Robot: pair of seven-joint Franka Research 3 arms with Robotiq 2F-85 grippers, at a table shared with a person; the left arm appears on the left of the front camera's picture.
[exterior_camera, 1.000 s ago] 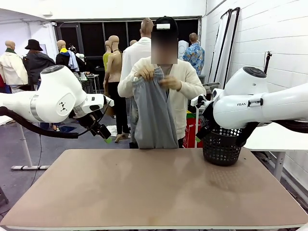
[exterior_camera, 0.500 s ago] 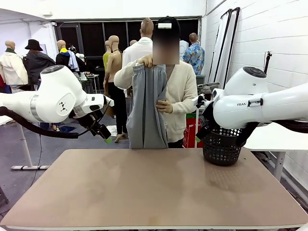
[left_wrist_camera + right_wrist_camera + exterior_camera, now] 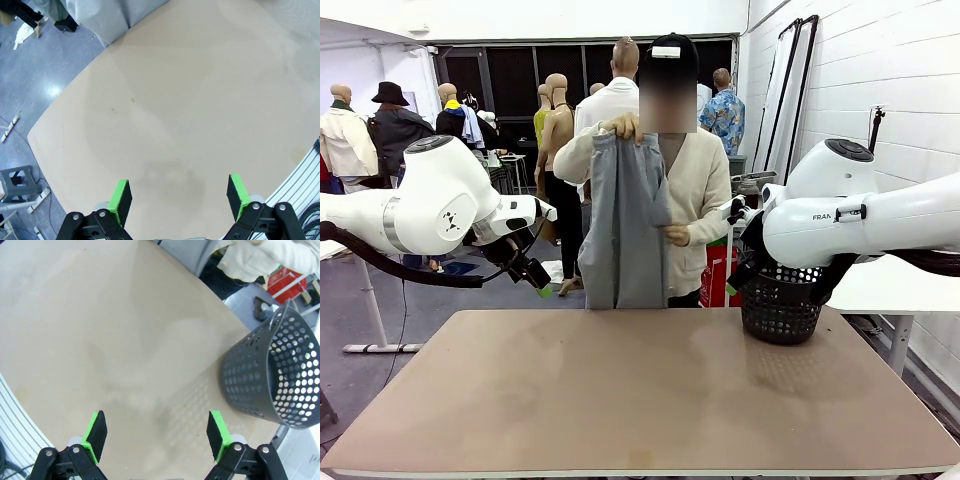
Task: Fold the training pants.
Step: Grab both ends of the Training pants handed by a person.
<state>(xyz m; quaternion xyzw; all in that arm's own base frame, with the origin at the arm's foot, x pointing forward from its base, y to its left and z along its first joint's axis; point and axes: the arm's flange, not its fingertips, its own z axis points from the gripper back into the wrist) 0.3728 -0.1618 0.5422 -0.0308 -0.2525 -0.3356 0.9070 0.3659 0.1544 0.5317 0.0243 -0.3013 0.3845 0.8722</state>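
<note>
Front view: a person holds the pants up by the waistband, hanging just behind the tabletop's far edge; folding has not begun.

Left wrist view: left jaws spread wide, empty, above the tabletop.

Right wrist view: right jaws likewise, near the basket.

Next, I judge, the pants need laying flat.

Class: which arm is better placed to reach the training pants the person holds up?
Probably left. The training pants hang slightly toward its side, and the open left claw has bare table before it. The open right claw sits beside the basket, which crowds its path.
</note>
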